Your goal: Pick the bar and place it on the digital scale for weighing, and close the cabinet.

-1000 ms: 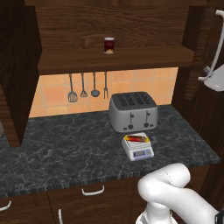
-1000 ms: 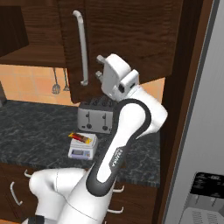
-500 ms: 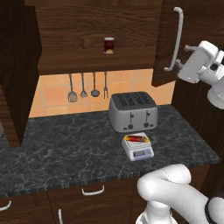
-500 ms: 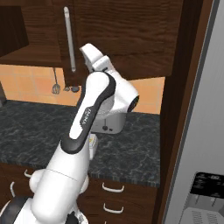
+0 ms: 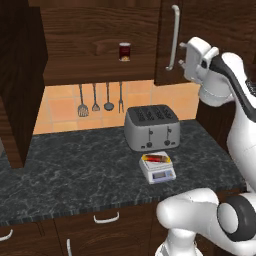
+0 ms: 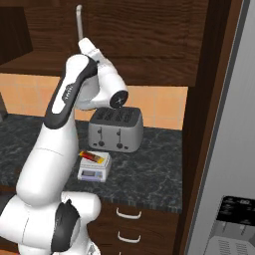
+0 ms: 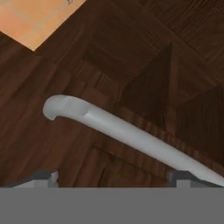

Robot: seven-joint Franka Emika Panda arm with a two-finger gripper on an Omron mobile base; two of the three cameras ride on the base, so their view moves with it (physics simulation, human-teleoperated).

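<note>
The yellow and red bar (image 5: 156,158) (image 6: 93,157) lies flat on the small white digital scale (image 5: 159,172) (image 6: 92,171), on the counter in front of the toaster. The dark wooden cabinet's right door (image 5: 167,70) is swung partway over the opening, its silver handle (image 5: 173,37) (image 6: 78,22) (image 7: 131,135) upright. My gripper (image 5: 183,54) (image 7: 111,181) is open, pressed close to that door just right of the handle, with nothing between its fingertips (image 7: 44,177). The cabinet's left door (image 5: 20,75) stands wide open.
A grey four-slot toaster (image 5: 151,127) (image 6: 115,129) stands behind the scale. A dark red jar (image 5: 124,51) sits on the cabinet shelf. Kitchen utensils (image 5: 100,97) hang on the orange tiled wall. A grey fridge (image 6: 234,149) rises at the right. Drawers (image 5: 107,217) run below the counter.
The right cabinet door has swung left towards the opening, and my hand has followed it leftwards. The bar and the scale have stayed put.
</note>
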